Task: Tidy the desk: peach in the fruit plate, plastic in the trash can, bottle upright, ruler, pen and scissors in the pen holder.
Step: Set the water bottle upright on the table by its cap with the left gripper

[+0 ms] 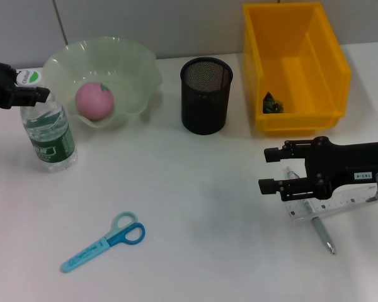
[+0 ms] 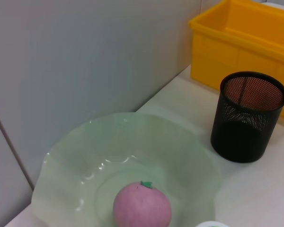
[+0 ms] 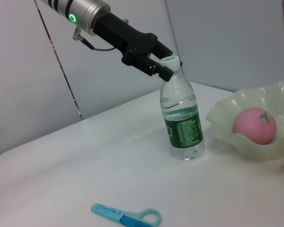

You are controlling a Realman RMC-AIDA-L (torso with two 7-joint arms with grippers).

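The left gripper (image 1: 41, 94) is closed around the cap of the upright bottle (image 1: 48, 135), beside the fruit plate (image 1: 138, 69) holding the peach (image 1: 93, 100). The right gripper (image 1: 271, 170) hovers spread wide over the ruler (image 1: 327, 206) and pen (image 1: 323, 235) — apparently touching neither. The scissors (image 1: 104, 241) lie apart; the pen holder (image 1: 205, 94) stands by the trash can (image 1: 331, 56) — plastic (image 1: 272, 104) inside.

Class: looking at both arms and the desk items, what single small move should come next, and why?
Probably the left hand opens and lifts off the bottle: it already stands upright on the desk, with that hand closed on its cap. The right hand hovers open over the ruler and pen.
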